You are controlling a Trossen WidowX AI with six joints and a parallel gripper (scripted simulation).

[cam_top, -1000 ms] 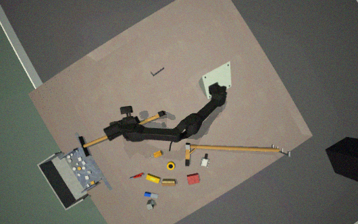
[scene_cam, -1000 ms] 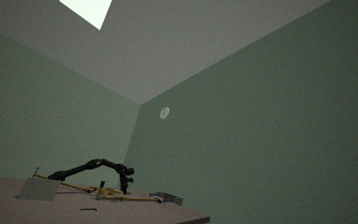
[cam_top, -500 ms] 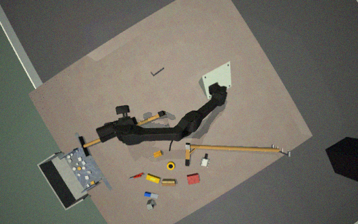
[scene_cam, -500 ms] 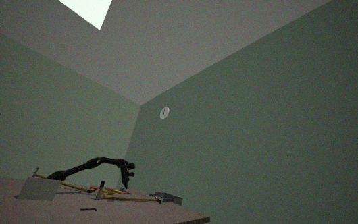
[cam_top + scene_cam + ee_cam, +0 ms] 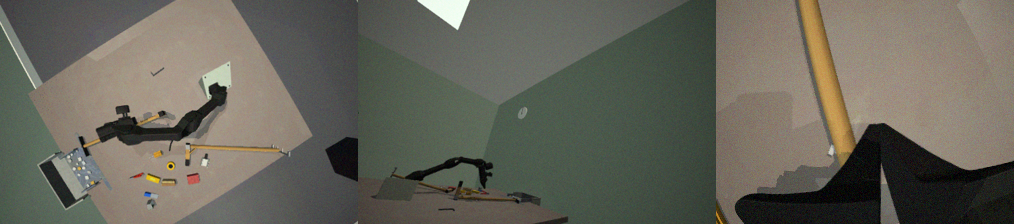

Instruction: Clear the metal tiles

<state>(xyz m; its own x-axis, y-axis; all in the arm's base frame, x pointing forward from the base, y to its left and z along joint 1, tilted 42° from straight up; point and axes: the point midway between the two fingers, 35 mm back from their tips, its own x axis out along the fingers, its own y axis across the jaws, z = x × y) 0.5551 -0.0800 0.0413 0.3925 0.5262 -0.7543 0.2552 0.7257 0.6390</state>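
Observation:
The long scraper lies on the table with its post upright; its wide dark blade is beside the upper corner of the steel plate. Many small white and orange tiles are on the plate. The catch box adjoins the plate at the far left. My gripper is shut and empty, pointing down above the scraper's handle. In the wrist view the handle runs just left of the fingertips. The overhead view hides the fingertips.
A rake-like tool lies to the right. Several small items are below the arm, among them a yellow ring, a red block and a yellow block. A hex key lies on the other side.

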